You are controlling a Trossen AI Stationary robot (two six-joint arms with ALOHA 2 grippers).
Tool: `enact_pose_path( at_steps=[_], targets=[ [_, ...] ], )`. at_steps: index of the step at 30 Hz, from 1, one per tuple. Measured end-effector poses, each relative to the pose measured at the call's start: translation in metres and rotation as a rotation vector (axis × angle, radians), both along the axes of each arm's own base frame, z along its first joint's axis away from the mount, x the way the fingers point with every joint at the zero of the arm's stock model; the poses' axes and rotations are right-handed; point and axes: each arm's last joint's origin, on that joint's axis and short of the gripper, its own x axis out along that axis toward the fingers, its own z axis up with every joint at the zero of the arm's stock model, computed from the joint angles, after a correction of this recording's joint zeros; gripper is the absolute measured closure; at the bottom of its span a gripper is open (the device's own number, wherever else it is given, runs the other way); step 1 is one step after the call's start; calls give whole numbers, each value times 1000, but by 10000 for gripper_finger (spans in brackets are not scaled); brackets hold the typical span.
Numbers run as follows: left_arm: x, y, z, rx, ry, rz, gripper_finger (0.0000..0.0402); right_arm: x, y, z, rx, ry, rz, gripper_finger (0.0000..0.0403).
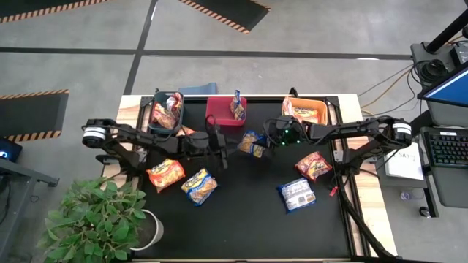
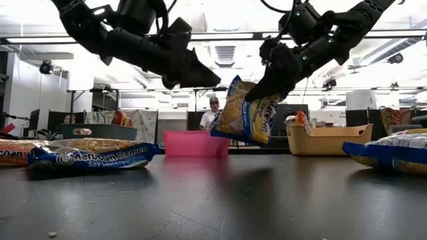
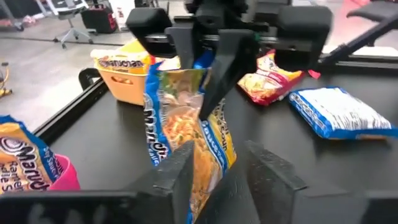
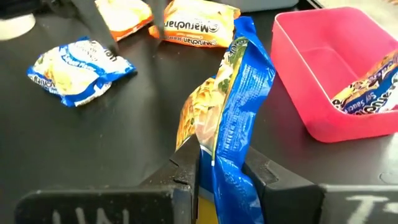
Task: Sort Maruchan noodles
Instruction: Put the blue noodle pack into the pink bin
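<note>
Your right gripper (image 1: 265,143) is clamped on a blue-and-yellow noodle packet (image 2: 245,118), holding it by its upper edge so that it hangs clear of the black table (image 1: 241,219) near the middle, in front of the red bin (image 1: 225,113); in the right wrist view the two fingers (image 4: 186,168) pinch the packet between them. Your left gripper (image 1: 223,146) sits just beside the same packet on its other side, and in the left wrist view its fingers (image 3: 177,171) stand apart with the packet still ahead of them, not clamped. The red bin already holds one blue-and-yellow packet (image 1: 237,106). The dark grey bin (image 1: 167,109) holds orange packets, and the orange bin (image 1: 307,109) holds an orange one (image 1: 295,109). Loose on the table you have an orange packet (image 1: 166,174) and a blue-and-yellow packet (image 1: 199,185) on the left-arm side, a red-orange packet (image 1: 314,165) on the right-arm side, and a silver-white and blue packet (image 1: 297,194) near it. A potted plant (image 1: 99,219) stands at the table's left front corner. In the low view a person (image 2: 212,113) is visible in the room behind the red bin.
</note>
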Motion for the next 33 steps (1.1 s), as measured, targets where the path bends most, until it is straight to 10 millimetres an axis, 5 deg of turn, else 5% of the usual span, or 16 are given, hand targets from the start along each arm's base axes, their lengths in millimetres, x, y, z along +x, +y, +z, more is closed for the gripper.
enact_pose_path(
  at_steps=[13, 33],
  targets=[
    [11, 3, -4, 6, -135, 2, 139, 5, 8, 5, -182, -1, 129, 347],
    [31, 26, -40, -32, -271, -49, 151, 4, 9, 3, -204, 24, 148, 347]
  ],
)
